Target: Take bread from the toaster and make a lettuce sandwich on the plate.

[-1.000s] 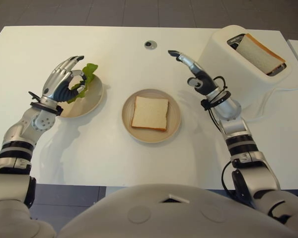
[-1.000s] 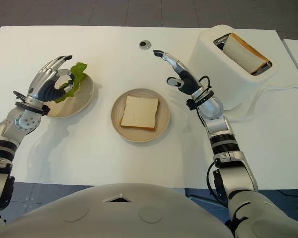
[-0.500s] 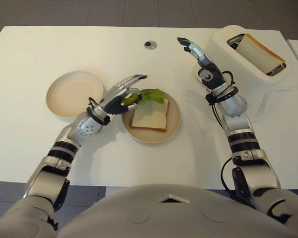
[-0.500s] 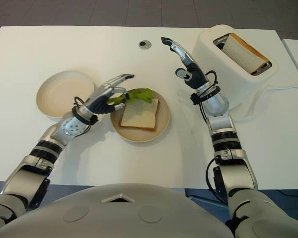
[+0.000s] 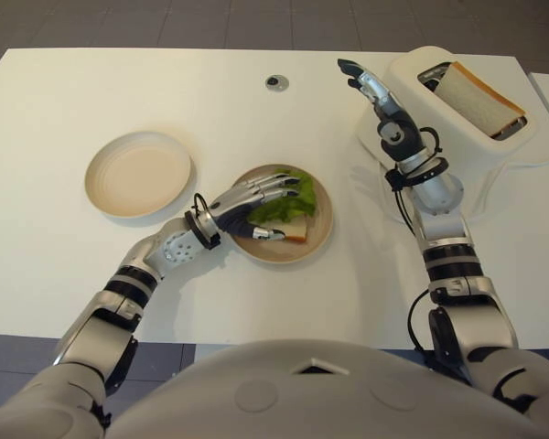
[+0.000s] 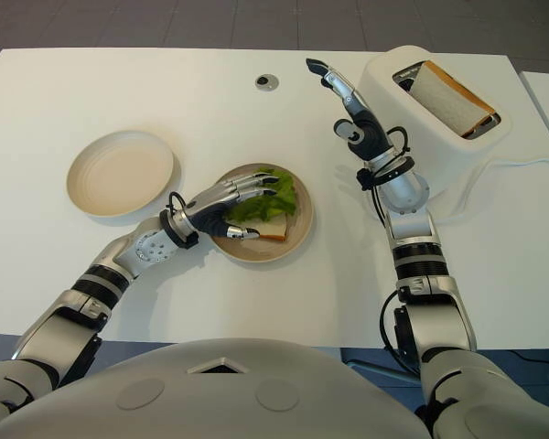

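Left eye view, head camera, looking down on the white worktop (image 5: 91,91). My left hand (image 5: 247,203) lay low over the near-left part of the plate (image 5: 322,229) at the middle of the worktop, touching the lettuce (image 5: 288,197). This hand was open and no longer gripped the leaf but merely rested on it. The lettuce lay on top of the bread slice (image 5: 296,235), covering most of it, so that just the near edge of the slice showed. My right hand (image 5: 384,114) was raised above the worktop just beside the left wall of the toaster (image 5: 457,119), spread open and holding nothing. A second slice (image 5: 480,96) stood tilted in the toaster slot. A second plate (image 5: 137,174) sat to the left, apart from the first. A small round fitting (image 5: 276,82) lay at the far side.
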